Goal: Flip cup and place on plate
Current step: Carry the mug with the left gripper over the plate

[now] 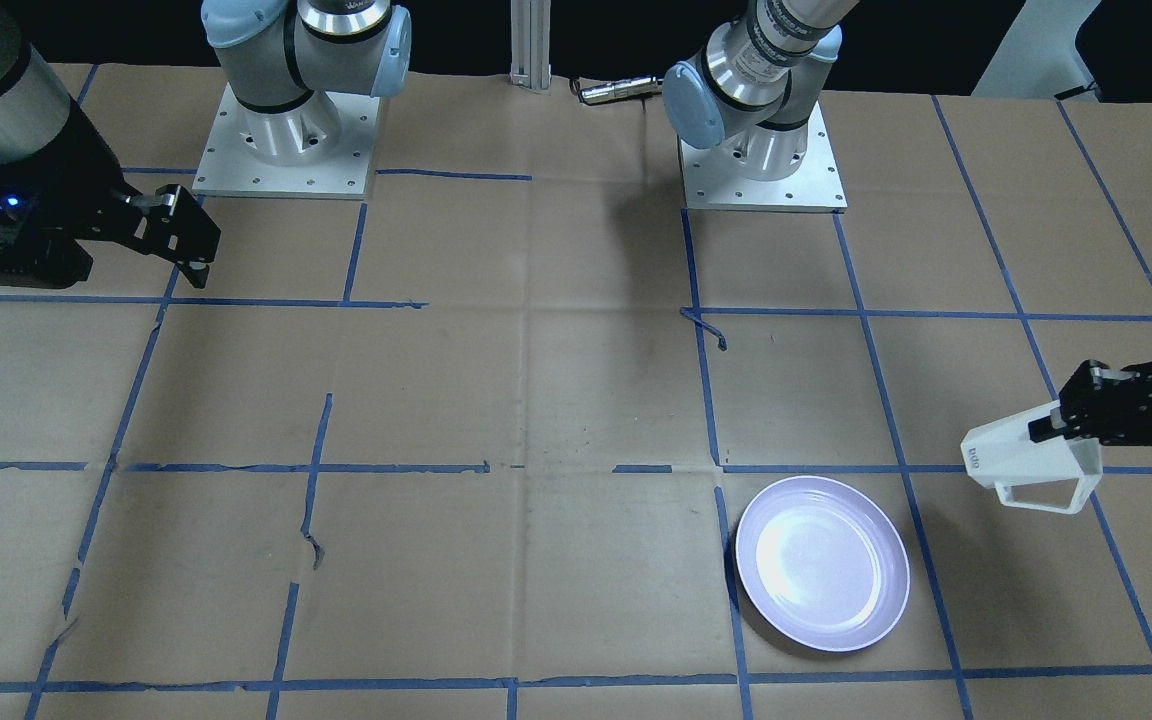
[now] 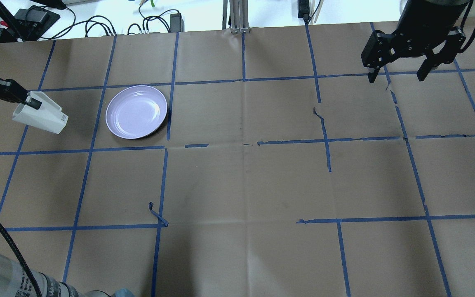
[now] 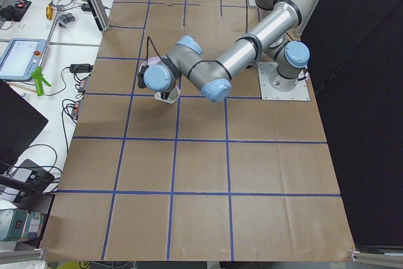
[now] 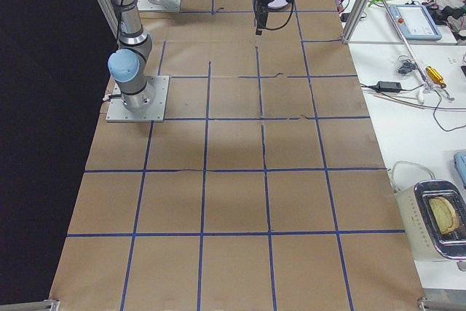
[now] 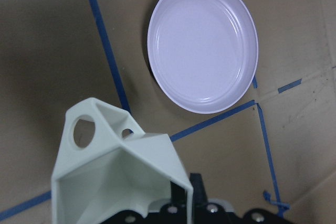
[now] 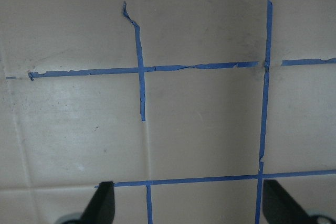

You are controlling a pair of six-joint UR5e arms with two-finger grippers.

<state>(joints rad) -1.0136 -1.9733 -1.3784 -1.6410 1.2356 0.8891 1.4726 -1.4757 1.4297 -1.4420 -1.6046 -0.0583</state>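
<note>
My left gripper [image 2: 32, 102] is shut on the rim wall of the white faceted cup [image 2: 41, 114]. It holds the cup tilted on its side, to the left of the plate and apart from it. In the front view the cup [image 1: 1031, 458] has its angular handle pointing down, with the left gripper [image 1: 1048, 428] clamped at its mouth. The left wrist view looks into the cup's open mouth [image 5: 113, 179], with the plate [image 5: 203, 44] beyond it. The pale lavender plate [image 2: 136, 111] lies empty on the table [image 1: 822, 563]. My right gripper [image 2: 395, 77] is open and empty, far off at the right back.
The brown paper table cover [image 2: 241, 185] carries a grid of blue tape lines, some torn. Cables and power bricks [image 2: 97, 24] lie past the far edge. The right wrist view shows only paper and both fingertips [image 6: 102, 203].
</note>
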